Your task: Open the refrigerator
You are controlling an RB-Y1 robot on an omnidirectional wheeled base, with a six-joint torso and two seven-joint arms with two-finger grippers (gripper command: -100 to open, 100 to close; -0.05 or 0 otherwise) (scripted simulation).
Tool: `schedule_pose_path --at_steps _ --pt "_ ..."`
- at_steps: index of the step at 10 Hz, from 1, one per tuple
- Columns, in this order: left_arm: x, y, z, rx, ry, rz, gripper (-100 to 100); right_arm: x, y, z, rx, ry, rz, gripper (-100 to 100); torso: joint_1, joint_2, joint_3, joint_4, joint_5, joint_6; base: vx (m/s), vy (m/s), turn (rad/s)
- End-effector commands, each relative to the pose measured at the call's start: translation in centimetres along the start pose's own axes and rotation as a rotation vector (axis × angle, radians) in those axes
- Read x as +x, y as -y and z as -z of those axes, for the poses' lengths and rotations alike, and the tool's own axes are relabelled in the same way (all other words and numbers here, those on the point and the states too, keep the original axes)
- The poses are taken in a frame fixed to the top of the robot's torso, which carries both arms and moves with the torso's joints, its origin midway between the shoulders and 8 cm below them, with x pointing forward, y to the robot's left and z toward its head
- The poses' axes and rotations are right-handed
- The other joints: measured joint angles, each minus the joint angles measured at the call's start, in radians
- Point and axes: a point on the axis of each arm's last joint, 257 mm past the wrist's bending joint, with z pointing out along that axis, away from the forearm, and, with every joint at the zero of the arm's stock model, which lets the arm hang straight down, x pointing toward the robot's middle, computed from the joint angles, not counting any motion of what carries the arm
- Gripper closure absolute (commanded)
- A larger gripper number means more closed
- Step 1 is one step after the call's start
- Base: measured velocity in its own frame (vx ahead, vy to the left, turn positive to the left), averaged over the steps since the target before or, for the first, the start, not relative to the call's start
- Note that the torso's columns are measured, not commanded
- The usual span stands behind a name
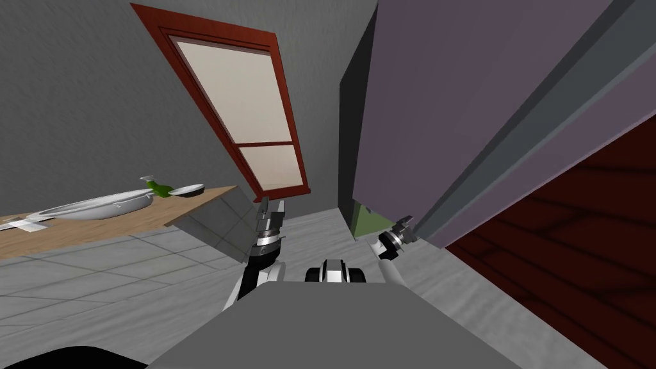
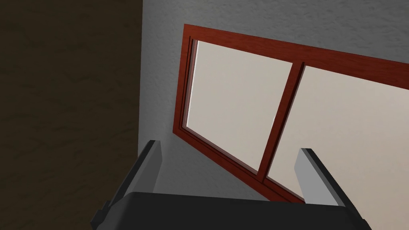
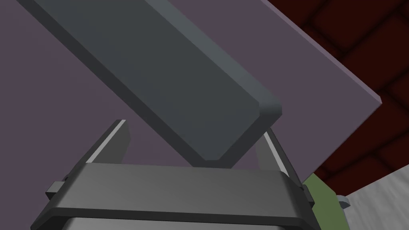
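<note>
Hanging at center-left of the head view, the left gripper (image 1: 271,205) idles with jaws apart, well clear of the fridge door (image 1: 461,96). At center-right, the right gripper (image 3: 193,127) straddles the lower end of the door's long handle (image 3: 167,68), jaws open and not yet clamped. The handle runs diagonally toward upper right along the purple door; swinging it out likely needs the bare floor (image 1: 128,288) at lower left.

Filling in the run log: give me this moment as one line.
step: pre-grasp | right gripper: open, astride end of dark grey door handle | refrigerator door: purple-grey | left gripper: open, holding nothing
</note>
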Motion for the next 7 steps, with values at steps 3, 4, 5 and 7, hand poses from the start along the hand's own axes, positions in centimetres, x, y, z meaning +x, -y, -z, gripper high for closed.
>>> schedule_pose_path --at_steps 3,4,5,7 --pt "0.0 0.0 0.0 0.0 0.0 0.0 0 -1.6 3.7 -1.7 0.012 0.014 -0.009 -100 0.015 0.002 0.0 0.001 0.005 0.001 -0.039 -0.017 -0.053" --pt "0.0 0.0 0.0 0.0 0.0 0.0 0 -1.9 4.5 -1.9 0.014 0.018 -0.012 -100 0.018 0.004 0.002 0.003 0.008 0.001 -0.046 -0.002 -0.054" --pt "0.0 0.0 0.0 0.0 0.0 0.0 0 -2.1 5.2 -2.2 0.017 0.022 -0.014 -100 0.02 0.006 0.002 0.005 0.01 -0.001 -0.047 0.001 -0.029" --pt "0.0 0.0 0.0 0.0 0.0 0.0 0 -2.5 3.9 -1.2 -0.002 0.046 -0.001 0 0.022 0.007 0.004 0.005 0.01 0.0 -0.002 -0.005 0.011"
